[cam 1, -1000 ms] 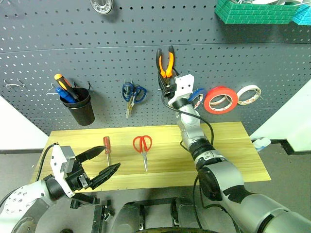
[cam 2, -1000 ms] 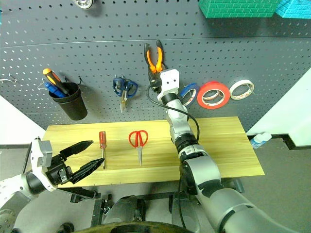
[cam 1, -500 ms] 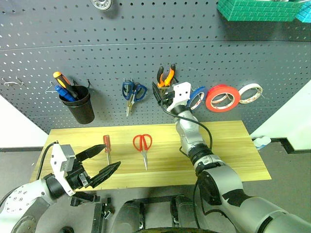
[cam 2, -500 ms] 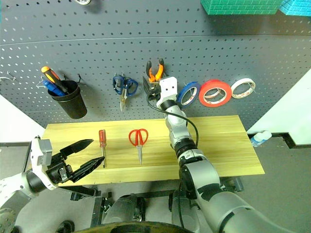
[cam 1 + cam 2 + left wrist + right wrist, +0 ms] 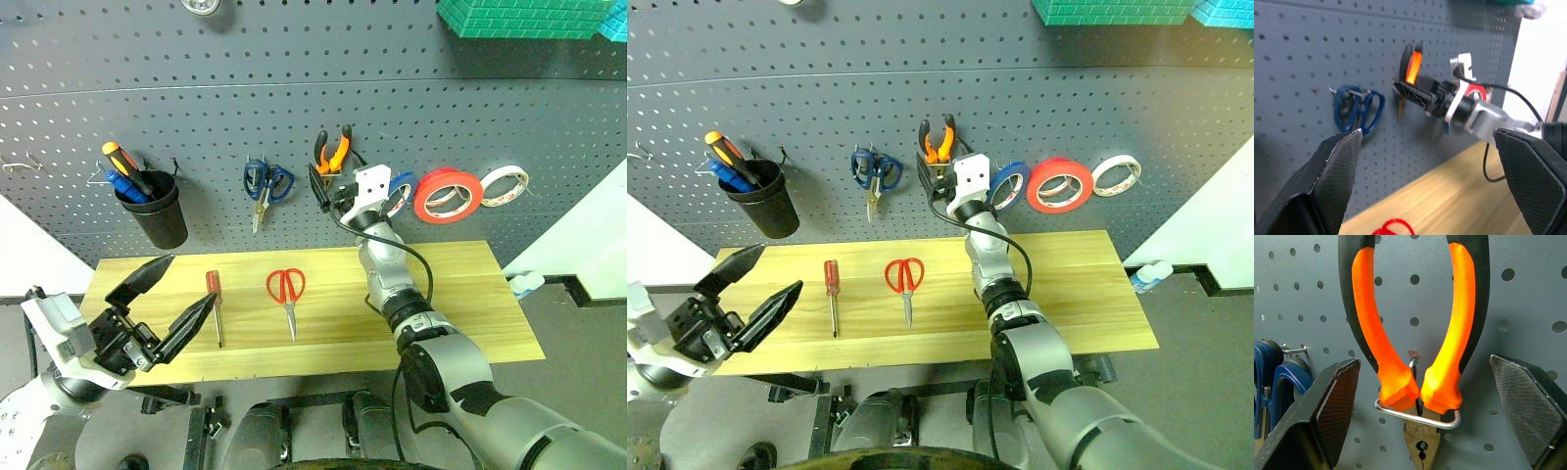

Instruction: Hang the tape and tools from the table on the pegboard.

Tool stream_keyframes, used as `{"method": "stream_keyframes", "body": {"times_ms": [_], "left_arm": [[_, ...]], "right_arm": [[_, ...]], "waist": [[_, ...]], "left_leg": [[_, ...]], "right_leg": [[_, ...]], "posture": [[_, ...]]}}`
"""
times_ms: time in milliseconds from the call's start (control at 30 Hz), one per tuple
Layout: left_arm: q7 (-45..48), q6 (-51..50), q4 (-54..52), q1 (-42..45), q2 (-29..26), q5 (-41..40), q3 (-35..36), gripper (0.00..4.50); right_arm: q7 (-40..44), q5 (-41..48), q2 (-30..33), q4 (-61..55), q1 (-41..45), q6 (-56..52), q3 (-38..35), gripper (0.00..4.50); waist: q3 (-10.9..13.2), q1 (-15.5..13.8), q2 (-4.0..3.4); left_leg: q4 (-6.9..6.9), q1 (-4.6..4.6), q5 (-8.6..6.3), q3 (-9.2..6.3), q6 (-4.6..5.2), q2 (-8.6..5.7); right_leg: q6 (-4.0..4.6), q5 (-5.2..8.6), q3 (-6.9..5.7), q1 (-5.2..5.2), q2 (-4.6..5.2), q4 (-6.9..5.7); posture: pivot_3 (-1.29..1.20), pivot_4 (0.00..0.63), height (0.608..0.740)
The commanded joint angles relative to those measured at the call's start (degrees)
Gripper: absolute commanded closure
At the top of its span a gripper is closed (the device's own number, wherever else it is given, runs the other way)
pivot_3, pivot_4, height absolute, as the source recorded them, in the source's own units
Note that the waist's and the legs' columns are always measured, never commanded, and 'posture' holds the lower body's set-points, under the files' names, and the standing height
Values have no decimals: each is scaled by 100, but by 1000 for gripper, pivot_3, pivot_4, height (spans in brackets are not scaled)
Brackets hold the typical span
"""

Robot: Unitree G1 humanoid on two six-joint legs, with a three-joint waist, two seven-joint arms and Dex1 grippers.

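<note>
The pliers (image 5: 1415, 347) hang on the pegboard (image 5: 294, 108), jaws down, seated in a wire hook with the orange-and-black handles rising either side of it. The right gripper (image 5: 328, 188) sits just in front of them with its fingers (image 5: 1334, 406) spread wide, one on each side of the handles and touching neither, so the pliers look released and that part of the job done. To the right of them the red tape (image 5: 447, 196) hangs on the board between a blue roll (image 5: 397, 192) and a white-cored roll (image 5: 504, 186).

Two tools remain on the worktop (image 5: 460, 294). The screwdriver (image 5: 214, 305) lies near the left end, its dark red handle toward the back edge and its shaft running toward the front edge. The red scissors (image 5: 287, 296) lie left of the middle, handles toward the back, blades pointing to the front.

The left gripper (image 5: 162, 304) hovers over the left front corner, fingers wide open and empty. The screwdriver lies just to the right of its fingertips, its long axis at a clear slant to the fingers. The left arm is plainly the nearer; the right is up at the board. The screwdriver looks the likely next pick, with the fingers closing across the handle.
</note>
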State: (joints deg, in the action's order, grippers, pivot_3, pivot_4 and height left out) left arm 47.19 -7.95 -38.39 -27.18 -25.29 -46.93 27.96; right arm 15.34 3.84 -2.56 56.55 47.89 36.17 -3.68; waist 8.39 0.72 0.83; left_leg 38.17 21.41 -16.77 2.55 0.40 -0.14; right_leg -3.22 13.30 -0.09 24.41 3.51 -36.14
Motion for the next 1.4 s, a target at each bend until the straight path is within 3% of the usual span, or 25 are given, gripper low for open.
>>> {"method": "stream_keyframes", "body": {"times_ms": [33,233,533,733,1400], "left_arm": [[-25,109,-30,28,-55,-124,173,0],[-18,93,-37,7,-54,-99,127,0],[38,126,-108,-189,87,-123,5,0],[83,154,-5,-94,95,-93,-39,0],[-8,5,551,1053,-73,96,-437,0]], "right_arm": [[-324,-82,89,-104,126,-22,-56,46],[-449,-207,154,-263,92,-234,10,46],[-115,-70,43,-1465,-587,-566,185,46],[153,95,-49,-2304,-909,-603,350,46],[242,244,81,-3520,-1145,-750,471,46]], "waist": [[14,-5,3],[80,-6,21],[208,-19,28],[207,-19,30],[196,1,37]], "left_leg": [[0,0,0,0,0,0],[0,3,0,0,0,1],[-13,18,-1,-1,0,9],[-24,113,-2,-2,3,7],[-24,108,-3,0,3,5]], "right_leg": [[0,0,0,0,0,0],[0,0,0,2,2,5],[-7,6,-6,16,3,17],[-7,1,-18,97,6,33],[-21,-10,-25,94,8,26]], "posture": [[177,137,736],[171,150,736],[160,173,736],[137,157,736],[72,98,736]]}}
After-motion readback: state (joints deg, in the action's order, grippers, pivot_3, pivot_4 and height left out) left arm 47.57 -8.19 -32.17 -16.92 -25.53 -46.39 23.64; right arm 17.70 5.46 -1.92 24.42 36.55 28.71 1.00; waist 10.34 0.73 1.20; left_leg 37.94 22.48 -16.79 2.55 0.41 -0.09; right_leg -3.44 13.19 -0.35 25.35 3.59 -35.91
